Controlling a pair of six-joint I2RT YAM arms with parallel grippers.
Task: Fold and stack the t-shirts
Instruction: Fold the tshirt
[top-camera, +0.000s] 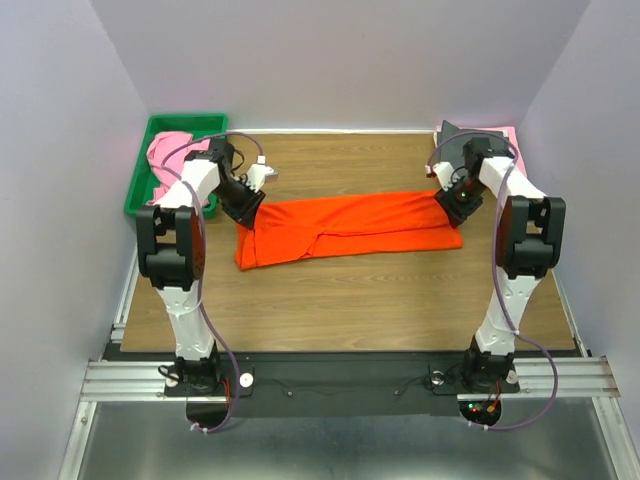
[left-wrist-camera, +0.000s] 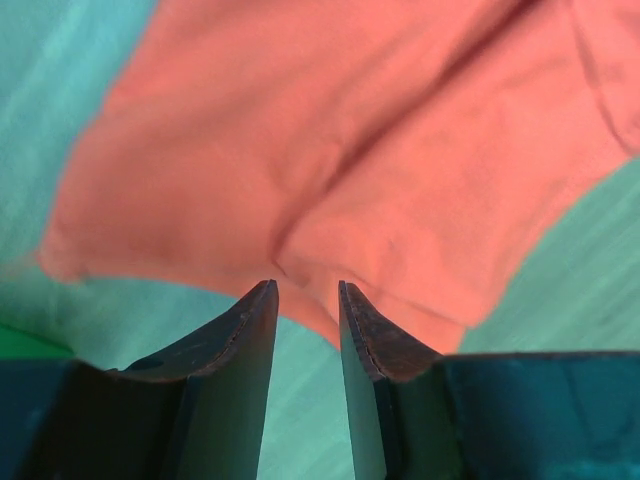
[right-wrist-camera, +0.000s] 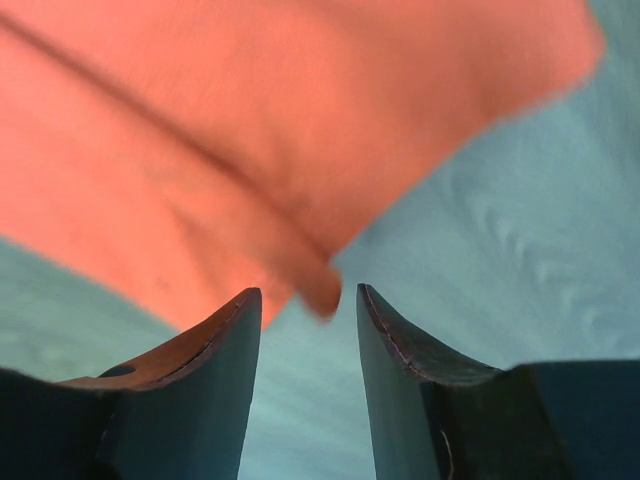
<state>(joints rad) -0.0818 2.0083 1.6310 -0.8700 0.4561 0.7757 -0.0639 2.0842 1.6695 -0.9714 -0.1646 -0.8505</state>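
Observation:
The bright orange t-shirt (top-camera: 350, 228) lies folded into a long band across the middle of the table. My left gripper (top-camera: 250, 206) is at its left end. In the left wrist view that gripper (left-wrist-camera: 305, 285) is open, its jaws empty, with the orange cloth (left-wrist-camera: 340, 150) just beyond the tips. My right gripper (top-camera: 450, 200) is at the shirt's right end. In the right wrist view it (right-wrist-camera: 308, 290) is open too, and a corner of the orange cloth (right-wrist-camera: 320, 290) lies loose ahead of the tips. A pink t-shirt (top-camera: 168, 152) is bunched in the tray.
A green plastic tray (top-camera: 142, 180) stands at the back left corner. At the back right corner lie folded dark grey (top-camera: 458, 140) and pink (top-camera: 503, 135) cloth, partly hidden by the right arm. Walls close in the table on three sides.

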